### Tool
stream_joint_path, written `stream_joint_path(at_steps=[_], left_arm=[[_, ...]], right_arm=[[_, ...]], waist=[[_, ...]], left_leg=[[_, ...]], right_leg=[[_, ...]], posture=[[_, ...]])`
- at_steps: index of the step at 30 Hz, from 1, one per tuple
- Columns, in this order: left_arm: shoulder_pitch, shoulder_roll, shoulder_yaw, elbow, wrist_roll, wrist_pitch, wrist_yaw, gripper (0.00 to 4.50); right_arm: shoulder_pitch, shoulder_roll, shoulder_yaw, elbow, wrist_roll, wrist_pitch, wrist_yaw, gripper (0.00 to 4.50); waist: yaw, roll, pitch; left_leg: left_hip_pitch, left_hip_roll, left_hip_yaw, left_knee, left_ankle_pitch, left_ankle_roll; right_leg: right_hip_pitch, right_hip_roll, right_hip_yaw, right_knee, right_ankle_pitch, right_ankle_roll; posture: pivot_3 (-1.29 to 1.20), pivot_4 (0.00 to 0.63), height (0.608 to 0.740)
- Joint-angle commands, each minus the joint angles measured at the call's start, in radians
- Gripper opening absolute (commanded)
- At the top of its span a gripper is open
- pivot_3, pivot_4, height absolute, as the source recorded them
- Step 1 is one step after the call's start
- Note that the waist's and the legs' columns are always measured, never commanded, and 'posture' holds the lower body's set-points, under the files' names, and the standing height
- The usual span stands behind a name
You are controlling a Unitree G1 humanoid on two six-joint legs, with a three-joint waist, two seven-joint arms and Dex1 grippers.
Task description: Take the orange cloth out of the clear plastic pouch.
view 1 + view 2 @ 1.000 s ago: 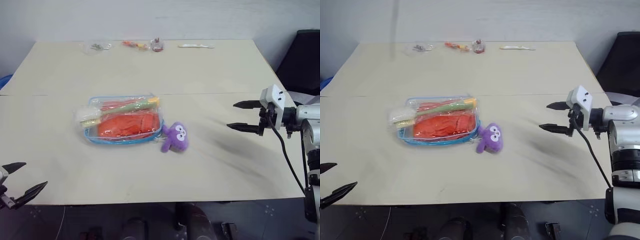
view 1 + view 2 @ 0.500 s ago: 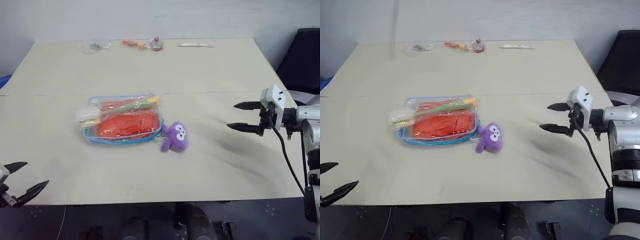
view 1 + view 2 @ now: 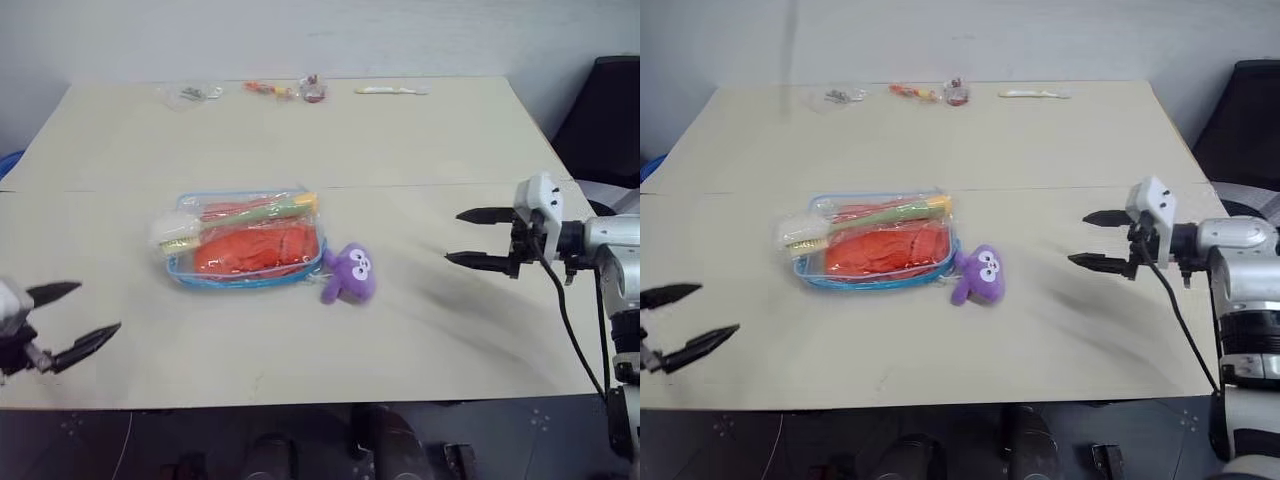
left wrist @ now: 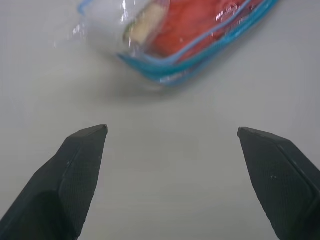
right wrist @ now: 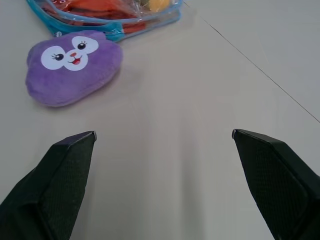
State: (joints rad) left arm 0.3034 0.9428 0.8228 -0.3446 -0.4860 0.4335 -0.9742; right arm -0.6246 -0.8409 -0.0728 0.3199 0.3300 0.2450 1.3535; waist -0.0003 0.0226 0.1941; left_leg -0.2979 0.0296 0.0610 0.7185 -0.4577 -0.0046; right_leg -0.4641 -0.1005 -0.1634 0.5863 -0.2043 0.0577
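Note:
The clear plastic pouch (image 3: pixel 245 238) with light blue trim lies flat on the table left of centre. Inside it sits the orange cloth (image 3: pixel 255 250), with a yellow-green stick and a white brush-like item above it. My left gripper (image 3: pixel 75 315) hovers open at the table's near left edge, well short of the pouch; the pouch's corner (image 4: pixel 200 55) lies ahead of its fingers in the left wrist view. My right gripper (image 3: pixel 468 239) hangs open over the right side of the table, pointing left toward the pouch, with nothing between its fingers.
A small purple plush toy (image 3: pixel 349 275) lies against the pouch's right corner, between it and my right gripper. Tiny clear bags (image 3: pixel 190 93), small colourful items (image 3: pixel 285 89) and a white stick (image 3: pixel 390 90) line the far edge. A dark chair (image 3: pixel 605 120) stands at the right.
My left gripper has come up and forward over the table's near left edge, toward the pouch. My right gripper has shifted slightly left. Pouch and plush have not moved.

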Motion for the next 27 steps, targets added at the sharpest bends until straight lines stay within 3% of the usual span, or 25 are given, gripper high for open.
stream_joint_path(at_steps=[1,6,12,17,23,27], left_arm=[[-0.192,0.103,-0.123,0.014,-0.049,0.039,0.019,4.44],[-0.565,0.163,-0.458,0.168,0.041,-0.017,-0.018,4.44],[-0.957,0.044,-0.784,0.517,0.261,-0.169,-0.043,4.44],[-1.128,-0.076,-0.894,0.776,0.374,-0.284,-0.037,4.44],[-1.207,-0.168,-0.939,0.973,0.442,-0.400,-0.054,4.44],[-1.221,-0.183,-0.935,1.012,0.445,-0.434,-0.085,3.56]], right_arm=[[0.029,0.019,-0.024,-0.244,0.103,0.091,-0.027,4.50],[0.100,0.049,-0.019,-0.486,0.177,0.169,-0.082,4.50],[0.142,0.084,-0.023,-0.640,0.232,0.215,-0.166,4.50],[0.199,0.083,-0.035,-0.703,0.243,0.221,-0.213,4.50],[0.247,0.070,-0.057,-0.740,0.247,0.219,-0.261,4.50],[0.260,0.066,-0.058,-0.733,0.234,0.200,-0.275,4.50]], waist=[[0.001,0.000,0.000],[-0.002,0.000,0.000],[-0.002,-0.002,-0.001],[-0.002,-0.005,-0.002],[-0.002,-0.007,-0.002],[-0.002,-0.008,-0.002]], left_leg=[[0.000,0.000,0.000,0.000,0.000,0.000],[0.001,0.000,0.002,-0.001,0.000,-0.001],[0.001,-0.001,0.004,0.000,0.000,-0.001],[0.001,-0.001,0.005,0.001,0.000,-0.001],[0.001,-0.001,0.005,0.002,0.000,0.000],[0.001,-0.001,0.005,0.003,0.000,0.000]], right_leg=[[0.000,0.000,0.000,0.001,0.000,0.000],[0.000,0.002,0.001,0.001,0.000,0.000],[0.000,0.004,0.002,0.002,0.000,0.000],[0.000,0.005,0.002,0.002,0.000,0.000],[0.000,0.005,0.002,0.002,0.001,0.001],[0.000,0.004,0.002,0.003,0.001,0.001]], posture=[[0.00,0.150,0.740],[0.00,0.150,0.740],[0.00,0.150,0.740],[0.00,0.150,0.740],[0.00,0.150,0.740],[0.00,0.150,0.740]])
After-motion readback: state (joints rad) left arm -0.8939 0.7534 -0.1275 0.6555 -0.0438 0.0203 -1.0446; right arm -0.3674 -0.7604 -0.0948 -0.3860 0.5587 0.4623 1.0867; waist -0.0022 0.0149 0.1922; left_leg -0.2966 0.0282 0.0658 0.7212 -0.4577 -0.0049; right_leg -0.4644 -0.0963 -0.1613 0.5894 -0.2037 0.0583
